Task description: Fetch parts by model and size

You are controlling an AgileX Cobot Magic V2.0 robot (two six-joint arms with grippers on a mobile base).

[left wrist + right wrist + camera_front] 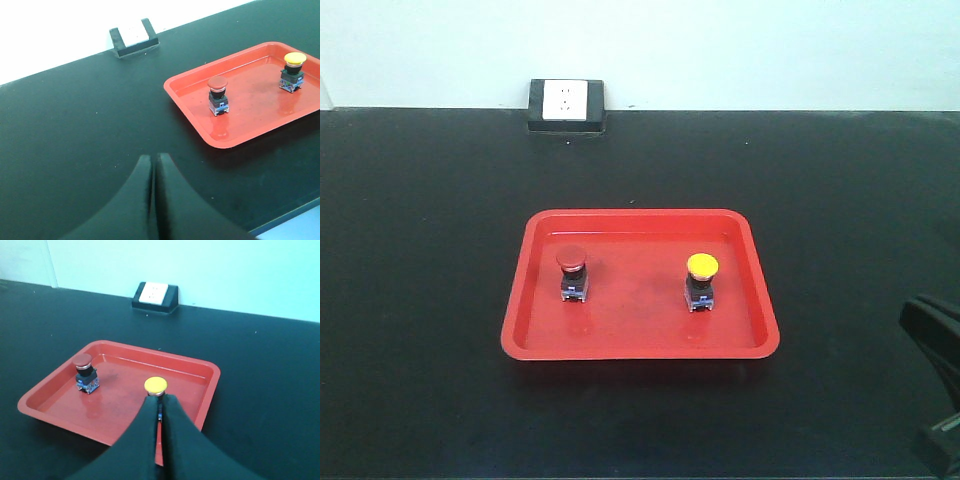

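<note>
On the black counter a red tray holds both switches upright and well apart — the red-capped switch left, the yellow-capped switch right. The right fingers, pressed together and holding nothing, hover well away from the yellow cap, hiding its base only in the right wrist view. The left fingers, likewise closed, hang over bare counter, clear of the tray. The front and left wrist views show both bases unobstructed — a wall socket sits behind.
</note>
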